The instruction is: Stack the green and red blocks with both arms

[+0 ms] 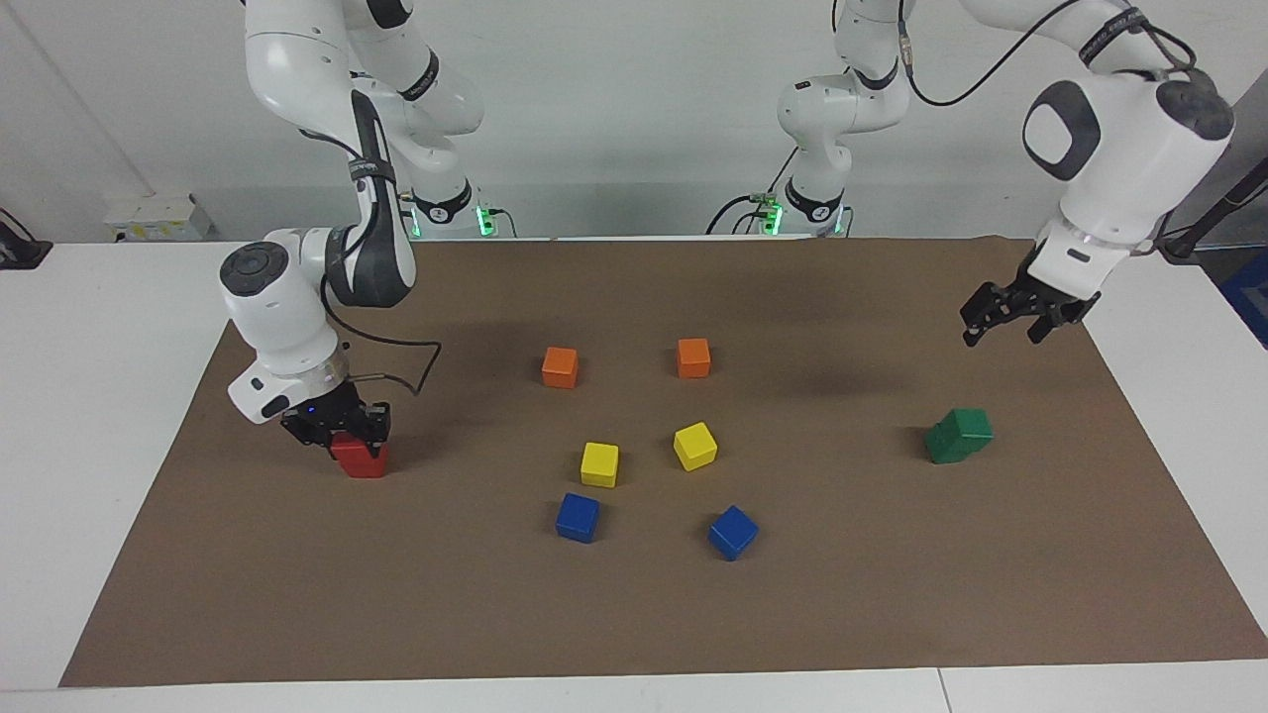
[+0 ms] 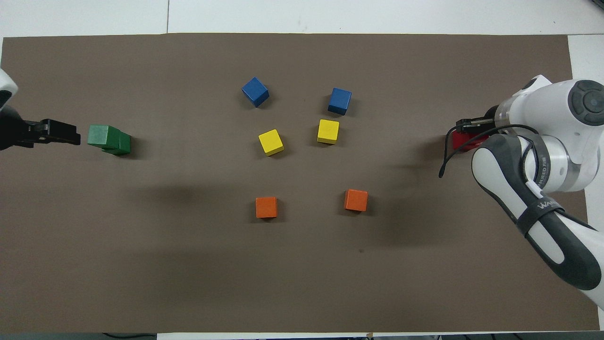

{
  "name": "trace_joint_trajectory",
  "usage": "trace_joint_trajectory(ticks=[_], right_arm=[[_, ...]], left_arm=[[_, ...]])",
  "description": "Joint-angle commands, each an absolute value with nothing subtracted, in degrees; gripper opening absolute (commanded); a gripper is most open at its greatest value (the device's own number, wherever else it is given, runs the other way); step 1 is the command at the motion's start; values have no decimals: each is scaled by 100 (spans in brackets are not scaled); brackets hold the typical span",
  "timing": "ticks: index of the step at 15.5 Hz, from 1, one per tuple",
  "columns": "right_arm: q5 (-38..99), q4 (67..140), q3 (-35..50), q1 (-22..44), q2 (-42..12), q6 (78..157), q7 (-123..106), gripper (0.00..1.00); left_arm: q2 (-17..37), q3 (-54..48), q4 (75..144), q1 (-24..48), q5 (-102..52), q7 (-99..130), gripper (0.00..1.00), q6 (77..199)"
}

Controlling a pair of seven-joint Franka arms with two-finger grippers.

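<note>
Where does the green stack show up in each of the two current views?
Facing view: the green stack sits on the brown mat near the picture's right edge, toward the left arm's end of the table, with the open left gripper raised clear above it.
Overhead view: the green stack sits near the picture's left edge, beside the left gripper.
Shared landmark: the two yellow cubes at the mat's middle.
</note>
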State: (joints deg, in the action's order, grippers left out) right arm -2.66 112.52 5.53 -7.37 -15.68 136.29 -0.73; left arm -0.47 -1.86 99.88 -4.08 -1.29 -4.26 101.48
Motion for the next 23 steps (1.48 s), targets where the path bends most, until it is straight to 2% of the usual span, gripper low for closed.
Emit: trace_joint_trajectory(ticks=[1,4,6,10,14,17,19,21,23], right_arm=[[-149,11391,633,-844,-1441,13737,-211,100],[-149,11373,633,-844,-1441,13737,-220,100],[-167,11146,624,-774,-1459,13449,-220,100],[-211,9987,703,-747,-1328,11501,-272,100],[-185,9756,721,-668,-530,10102,-246,100],[-167,9730,721,-677,-115,9398,-237,100],[-158,9651,712,-677,-35,9089,-246,100],[-158,9589,721,-650,70,8755,-220,100],[-176,9580,695,-528,158,8553,-202,100]], left_arm=[[-114,-176,9354,-369,-53,-431,100,9188],[-228,-176,9272,-369,-62,-431,100,8913],[-325,-176,9281,-378,-62,-431,100,8816],[-317,-167,8983,-378,-70,-431,100,8395],[-264,-185,8851,-360,-62,-413,100,8131],[-264,-228,8921,-360,-79,-422,100,8410],[-72,-237,8868,-360,-70,-422,100,8420],[-114,-237,9226,-256,-79,-413,100,8647],[-97,-229,9168,-255,-79,-422,100,8675]])
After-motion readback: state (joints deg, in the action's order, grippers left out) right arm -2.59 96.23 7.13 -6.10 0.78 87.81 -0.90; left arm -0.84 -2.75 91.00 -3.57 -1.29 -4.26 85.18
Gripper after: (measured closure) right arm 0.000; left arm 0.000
